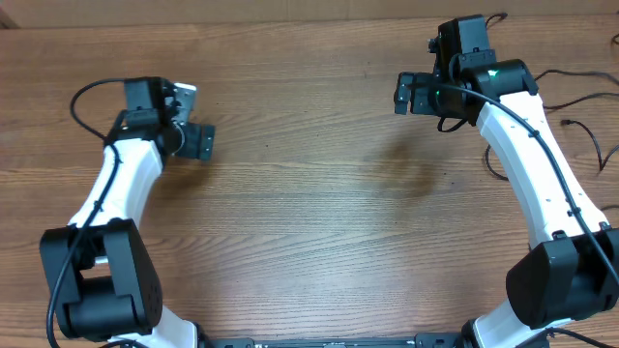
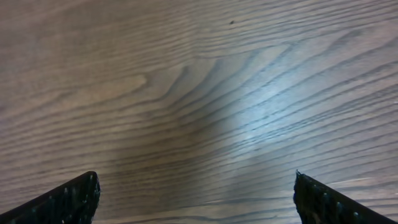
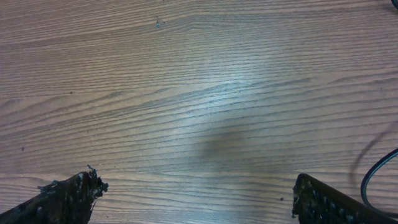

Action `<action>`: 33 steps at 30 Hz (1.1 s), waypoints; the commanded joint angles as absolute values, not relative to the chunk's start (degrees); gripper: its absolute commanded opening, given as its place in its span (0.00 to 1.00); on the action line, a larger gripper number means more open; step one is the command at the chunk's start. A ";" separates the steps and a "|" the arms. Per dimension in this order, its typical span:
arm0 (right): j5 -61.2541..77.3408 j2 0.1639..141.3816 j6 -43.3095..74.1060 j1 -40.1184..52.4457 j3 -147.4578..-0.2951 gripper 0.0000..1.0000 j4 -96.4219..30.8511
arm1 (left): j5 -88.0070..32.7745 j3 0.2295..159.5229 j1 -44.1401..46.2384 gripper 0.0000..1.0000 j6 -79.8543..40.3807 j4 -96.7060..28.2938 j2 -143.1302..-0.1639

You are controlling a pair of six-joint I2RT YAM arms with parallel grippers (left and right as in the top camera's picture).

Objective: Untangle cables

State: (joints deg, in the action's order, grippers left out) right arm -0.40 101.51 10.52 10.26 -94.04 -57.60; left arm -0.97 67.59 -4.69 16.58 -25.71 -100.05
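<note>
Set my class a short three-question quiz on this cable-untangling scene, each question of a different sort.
1. True or false: the left gripper is holding a cable.
2. In the overhead view, where on the wooden table do the thin black cables lie? A) left edge B) centre C) right edge
3. Fill in: the jaws of the left gripper and the right gripper both stand ____.
Key: 1 false; 2 C; 3 open.

Light brown wood-grain table (image 1: 309,213)
</note>
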 commanded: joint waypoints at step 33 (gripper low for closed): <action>-0.34 99.70 10.63 10.55 -93.80 1.00 -57.36 | -23.86 19.33 5.61 0.99 13.89 41.17 -45.12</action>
State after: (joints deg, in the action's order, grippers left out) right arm -0.40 101.51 10.66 10.28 -94.04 -57.65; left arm -20.78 26.59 5.54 14.46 33.93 -48.75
